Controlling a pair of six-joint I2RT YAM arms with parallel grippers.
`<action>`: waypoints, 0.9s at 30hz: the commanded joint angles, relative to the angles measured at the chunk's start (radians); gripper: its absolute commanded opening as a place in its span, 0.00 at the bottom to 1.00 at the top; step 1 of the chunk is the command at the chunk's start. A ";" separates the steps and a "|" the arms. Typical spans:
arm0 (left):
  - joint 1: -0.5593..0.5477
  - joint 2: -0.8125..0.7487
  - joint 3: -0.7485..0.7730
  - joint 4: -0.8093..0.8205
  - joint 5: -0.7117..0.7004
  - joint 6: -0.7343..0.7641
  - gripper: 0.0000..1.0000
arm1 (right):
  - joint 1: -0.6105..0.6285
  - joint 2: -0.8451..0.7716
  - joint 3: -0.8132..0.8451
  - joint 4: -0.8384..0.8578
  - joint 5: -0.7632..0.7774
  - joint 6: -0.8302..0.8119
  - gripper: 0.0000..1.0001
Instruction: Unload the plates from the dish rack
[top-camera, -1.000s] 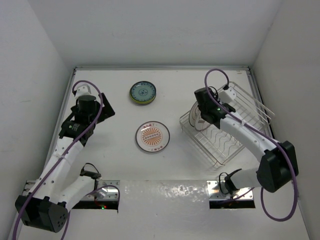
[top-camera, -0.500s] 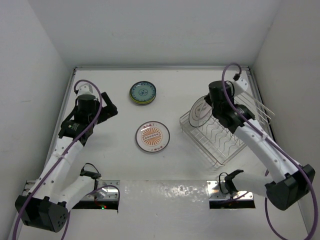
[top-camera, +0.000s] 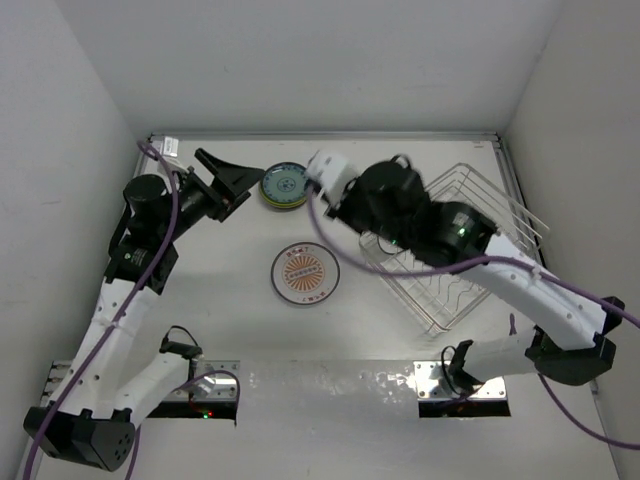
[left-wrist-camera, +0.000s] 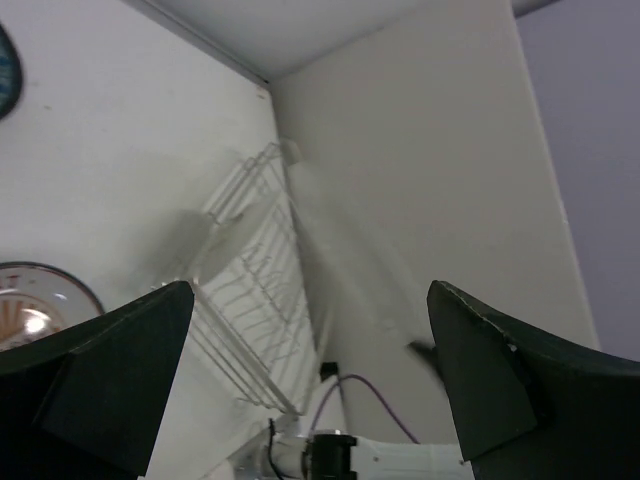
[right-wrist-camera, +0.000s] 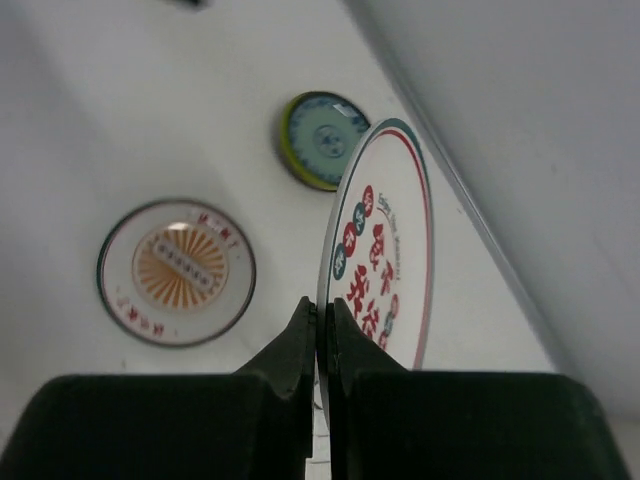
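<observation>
Plate (right-wrist-camera: 385, 270), white with red-teal lettering, upright, aloft over counter (right-wrist-camera: 80, 120), out of dish rack (top-camera: 445, 300) at frame right. Clamped at rim in right fingers (right-wrist-camera: 295, 345). Nothing in left fingers (left-wrist-camera: 100, 380), spread wide. Carry step, likely. Next: tip flat, lower onto sunburst plate (right-wrist-camera: 176, 272), release.

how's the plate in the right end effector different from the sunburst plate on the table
Pose: the held plate stands on edge, pinched at its rim by the right end effector; the sunburst plate lies flat on the table.
Pattern: the held plate shows red and teal marks; the sunburst plate has orange rays.
Both are round with white grounds.
</observation>
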 joint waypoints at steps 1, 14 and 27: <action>0.008 0.014 -0.012 0.163 0.135 -0.156 1.00 | 0.150 -0.003 -0.093 -0.052 0.080 -0.375 0.00; 0.002 0.077 -0.159 0.055 0.152 -0.034 0.94 | 0.384 0.039 -0.297 0.425 0.132 -0.576 0.00; 0.000 0.110 -0.223 0.071 0.010 0.050 0.00 | 0.438 0.125 -0.355 0.571 0.272 -0.553 0.90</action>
